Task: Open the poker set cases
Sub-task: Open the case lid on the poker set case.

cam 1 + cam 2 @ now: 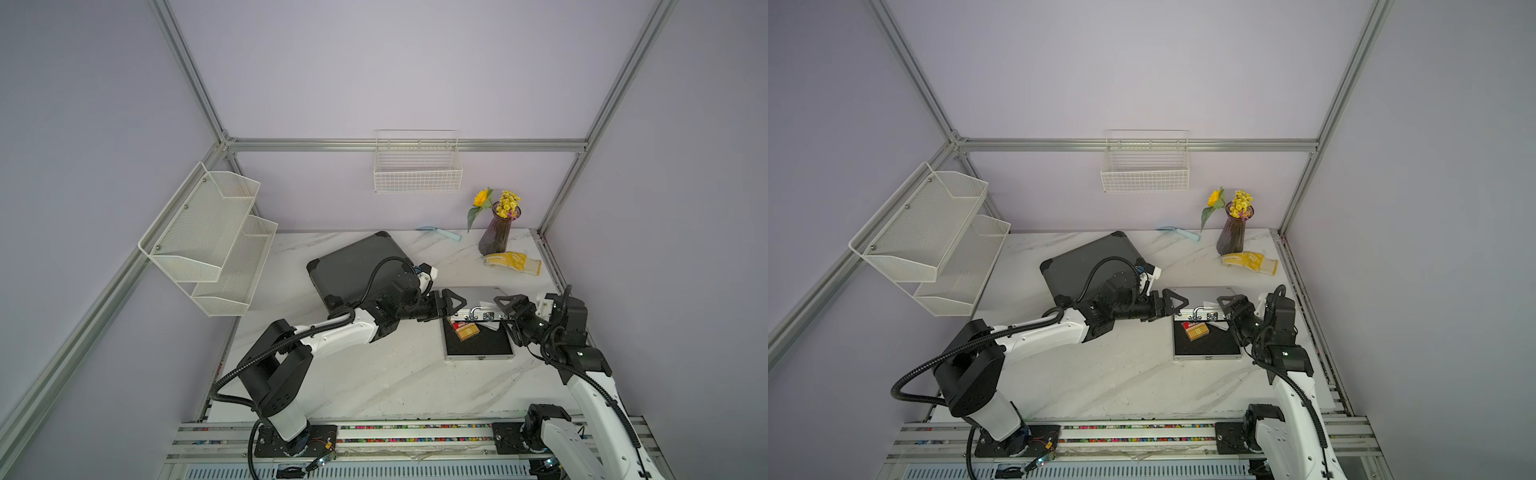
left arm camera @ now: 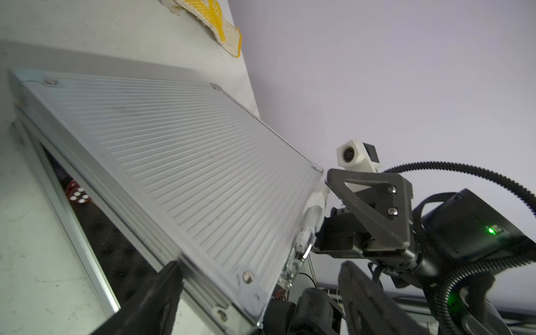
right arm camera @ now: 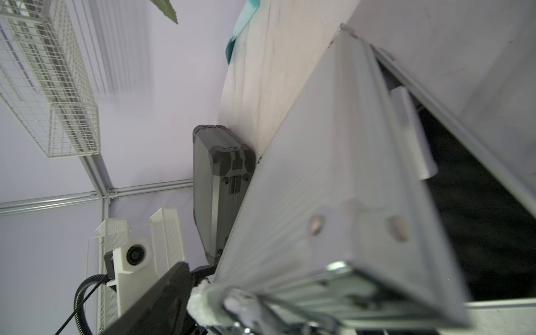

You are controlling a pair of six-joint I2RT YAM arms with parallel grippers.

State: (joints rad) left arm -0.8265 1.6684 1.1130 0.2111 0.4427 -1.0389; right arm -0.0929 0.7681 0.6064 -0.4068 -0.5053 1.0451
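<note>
Ribbed silver case (image 1: 478, 345), nearer, right of centre: lid (image 2: 179, 162) part-raised, black lining showing. Left gripper (image 1: 454, 309) and right gripper (image 1: 501, 309): jaws apart, at lid's front corners. Dark grey case (image 1: 353, 268), farther left: closed, not yet opened. Roughly half done.

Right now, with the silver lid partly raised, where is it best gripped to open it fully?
I would take the lid by its front rim, handle side, at both end corners, from each side. It hinges at the far edge, so that rim is free; the left gripper and right gripper stand open there.
</note>
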